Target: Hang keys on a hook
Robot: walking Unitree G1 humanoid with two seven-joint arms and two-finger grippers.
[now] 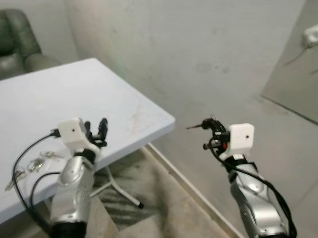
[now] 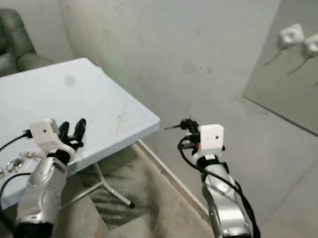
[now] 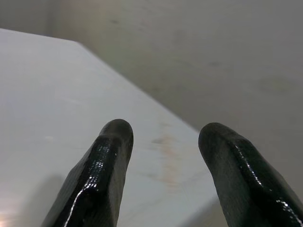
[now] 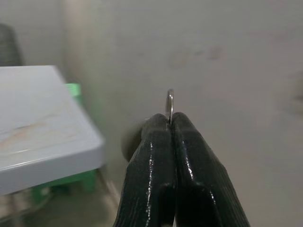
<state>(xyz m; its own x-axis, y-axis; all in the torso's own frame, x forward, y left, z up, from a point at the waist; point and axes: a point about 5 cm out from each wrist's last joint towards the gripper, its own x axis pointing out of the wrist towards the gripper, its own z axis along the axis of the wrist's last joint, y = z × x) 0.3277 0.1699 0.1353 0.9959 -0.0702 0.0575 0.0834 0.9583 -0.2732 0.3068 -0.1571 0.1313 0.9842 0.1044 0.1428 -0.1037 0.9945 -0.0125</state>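
Scene: pale grey plaster wall [image 1: 198, 54] ahead and to the right, with a flat grey panel [image 2: 288, 66] leaning or mounted far right. The panel carries small white wall hooks [image 2: 291, 35], side by side, each with a thin prong pointing down-left.

White rectangular plastic desk [image 1: 68, 102] fills the left side, its far-right corner close to the wall. Dark green upholstered armchair [image 1: 7, 36] sits beyond the desk, far left. Mottled brown-grey floor [image 1: 152, 203] below, with a white metal desk leg [image 1: 120, 189] angled across it.

Left end effector [image 1: 100, 129] hovers over the near edge of the desk with its black fingers [image 3: 104, 161] spread apart and nothing between them; the left wrist view looks across the desk top toward the wall.

Right end effector [image 2: 187, 127] is raised in open space between the desk corner and the panel, well apart from the hooks. Its fingers are pressed together on a thin silver key ring [image 4: 170, 104], whose edge sticks up just past the fingertips. A small dark key blade [image 1: 193, 126] pokes out to the left of the grip.

A second loose bunch of silver keys on rings [image 1: 39, 162] lies on the desk at the near left, just beside the left arm's black cable [image 1: 23, 156].
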